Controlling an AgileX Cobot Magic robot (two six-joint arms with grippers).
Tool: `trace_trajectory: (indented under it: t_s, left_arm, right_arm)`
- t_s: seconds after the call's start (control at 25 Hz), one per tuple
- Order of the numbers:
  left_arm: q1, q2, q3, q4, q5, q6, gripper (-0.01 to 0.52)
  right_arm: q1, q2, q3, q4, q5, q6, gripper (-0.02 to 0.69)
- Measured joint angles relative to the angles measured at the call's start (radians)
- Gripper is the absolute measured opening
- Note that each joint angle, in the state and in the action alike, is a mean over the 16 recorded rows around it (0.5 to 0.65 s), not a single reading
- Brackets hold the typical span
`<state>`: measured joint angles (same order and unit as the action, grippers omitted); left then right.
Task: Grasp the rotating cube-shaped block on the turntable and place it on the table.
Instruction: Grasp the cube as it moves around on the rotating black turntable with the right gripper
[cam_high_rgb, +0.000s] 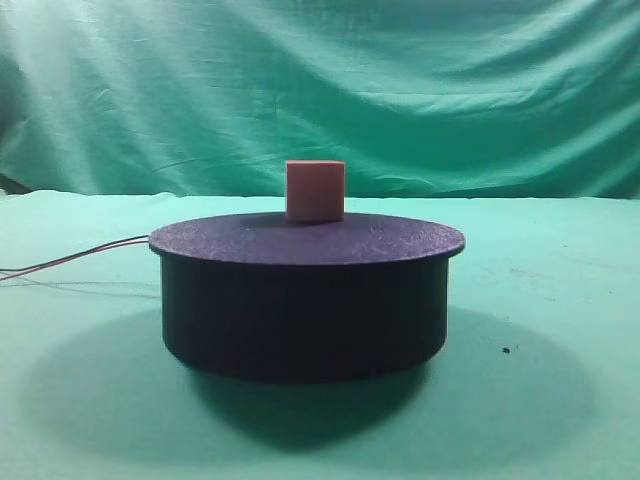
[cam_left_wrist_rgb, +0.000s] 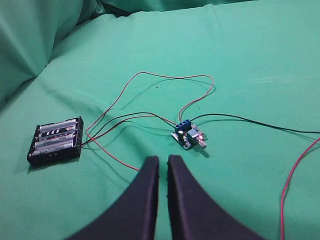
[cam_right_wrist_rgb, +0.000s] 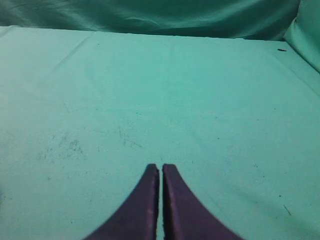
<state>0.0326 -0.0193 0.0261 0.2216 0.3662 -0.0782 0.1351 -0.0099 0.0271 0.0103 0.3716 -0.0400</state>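
A salmon-pink cube-shaped block (cam_high_rgb: 315, 190) stands on the far middle of the black turntable (cam_high_rgb: 305, 300), which rests on the green table (cam_high_rgb: 560, 400). No gripper shows in the exterior high view. In the left wrist view my left gripper (cam_left_wrist_rgb: 163, 161) hangs above the cloth with its dark fingers nearly together and nothing between them. My right gripper (cam_right_wrist_rgb: 161, 168) is shut over bare green cloth, holding nothing. The block and turntable are out of both wrist views.
Thin red wires (cam_high_rgb: 75, 258) leave the turntable's left side. Ahead of the left gripper lie a black battery holder (cam_left_wrist_rgb: 56, 141), a small circuit board (cam_left_wrist_rgb: 189, 136) with a blue terminal block, and looping red and black wires (cam_left_wrist_rgb: 165, 82). Draped green backdrop (cam_high_rgb: 320, 80) stands behind.
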Motion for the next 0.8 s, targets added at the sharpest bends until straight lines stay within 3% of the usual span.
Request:
trace_trajectory:
  t_s: [0.52,0.8]
  left_arm:
    - [0.0,0.0,0.0,0.0,0.0,0.0,0.0]
    - [0.0,0.0,0.0,0.0,0.0,0.0,0.0]
  right_arm:
    - [0.0,0.0,0.0,-0.002,-0.006,-0.01,0.0]
    - [0.0,0.0,0.001,0.035,-0.129,0.012,0.0]
